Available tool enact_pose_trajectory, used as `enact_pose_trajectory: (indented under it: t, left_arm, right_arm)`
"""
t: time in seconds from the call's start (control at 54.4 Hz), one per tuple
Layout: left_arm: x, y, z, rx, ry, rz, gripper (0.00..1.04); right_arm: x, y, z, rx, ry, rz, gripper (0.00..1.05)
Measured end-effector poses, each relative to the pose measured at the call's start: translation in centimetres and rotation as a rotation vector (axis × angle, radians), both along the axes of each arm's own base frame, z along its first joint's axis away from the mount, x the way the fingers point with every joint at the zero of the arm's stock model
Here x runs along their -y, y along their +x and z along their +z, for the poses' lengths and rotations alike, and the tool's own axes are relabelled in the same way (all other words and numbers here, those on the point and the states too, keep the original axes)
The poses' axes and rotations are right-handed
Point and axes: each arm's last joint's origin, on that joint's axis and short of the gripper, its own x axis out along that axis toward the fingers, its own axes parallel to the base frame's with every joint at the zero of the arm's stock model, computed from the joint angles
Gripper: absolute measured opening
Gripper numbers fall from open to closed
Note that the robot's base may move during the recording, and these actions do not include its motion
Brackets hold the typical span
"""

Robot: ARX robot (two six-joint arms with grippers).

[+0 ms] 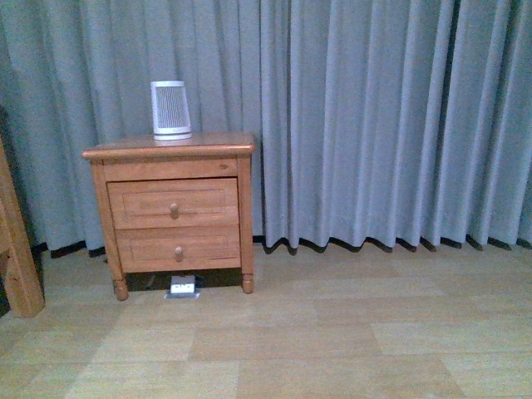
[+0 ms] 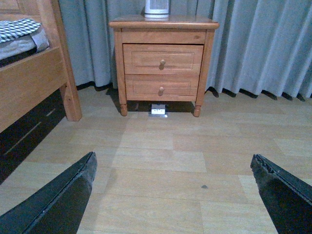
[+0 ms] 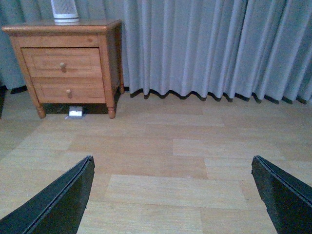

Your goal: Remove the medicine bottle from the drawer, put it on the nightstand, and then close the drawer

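The orange-brown nightstand (image 1: 170,148) stands against the curtain at left; it also shows in the left wrist view (image 2: 163,22) and the right wrist view (image 3: 63,27). Its upper drawer (image 1: 173,204) (image 2: 163,58) (image 3: 62,62) is shut, with a round knob. The medicine bottle is hidden. Neither arm shows in the front view. My left gripper (image 2: 173,168) is open and empty above the wooden floor, well short of the nightstand. My right gripper (image 3: 173,168) is open and empty above the floor, to the right of the nightstand and far from it.
A ribbed white cylinder (image 1: 170,109) stands on the nightstand top. The lower drawer (image 1: 178,248) is shut. A small white box (image 1: 182,288) lies under the nightstand. A wooden bed frame (image 2: 34,80) stands at left. Grey curtains (image 1: 374,116) hang behind.
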Motion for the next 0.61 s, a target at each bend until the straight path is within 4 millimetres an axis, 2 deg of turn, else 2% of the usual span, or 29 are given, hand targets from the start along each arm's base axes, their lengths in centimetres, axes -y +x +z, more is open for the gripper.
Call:
enact_pose_trajectory:
  t: [0.606]
  left_arm:
    - [0.00,0.00,0.00,0.000,0.000,0.000,0.98]
  right_arm:
    - [0.00,0.00,0.00,0.000,0.000,0.000,0.98]
